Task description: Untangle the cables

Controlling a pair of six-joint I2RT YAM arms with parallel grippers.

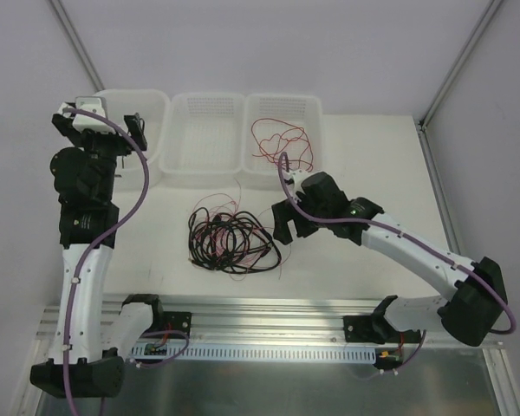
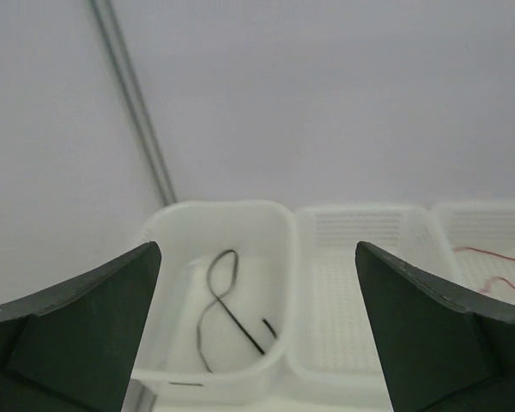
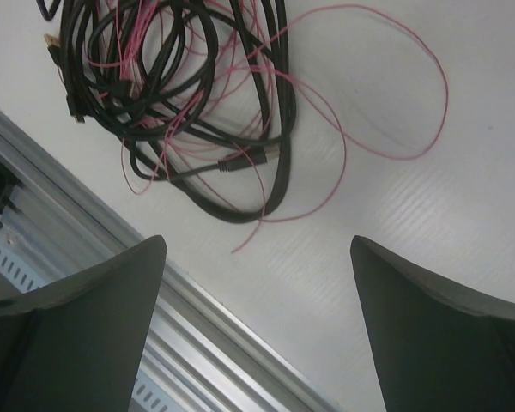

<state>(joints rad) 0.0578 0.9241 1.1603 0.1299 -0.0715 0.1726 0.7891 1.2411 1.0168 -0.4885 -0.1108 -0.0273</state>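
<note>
The cables (image 1: 230,241) lie in a tangled heap on the white table: black wires with small plug ends, threaded with thin pinkish-red ones. My right gripper (image 1: 288,227) hovers just right of the heap, open and holding nothing. In the right wrist view the tangle (image 3: 180,103) sits ahead of the gripper (image 3: 257,242), and a loose pink loop (image 3: 412,129) trails off to the right. A red wire (image 1: 282,143) lies in the right-hand basket. My left gripper (image 1: 137,130) is raised at the left bin, open and empty (image 2: 257,247). A single black cable (image 2: 227,309) rests in that bin.
Three white containers stand in a row at the back: a smooth bin (image 1: 152,108), a perforated basket (image 1: 206,104) and another basket (image 1: 286,104). An aluminium rail (image 1: 269,312) runs along the table's near edge, close beneath the right gripper (image 3: 197,318).
</note>
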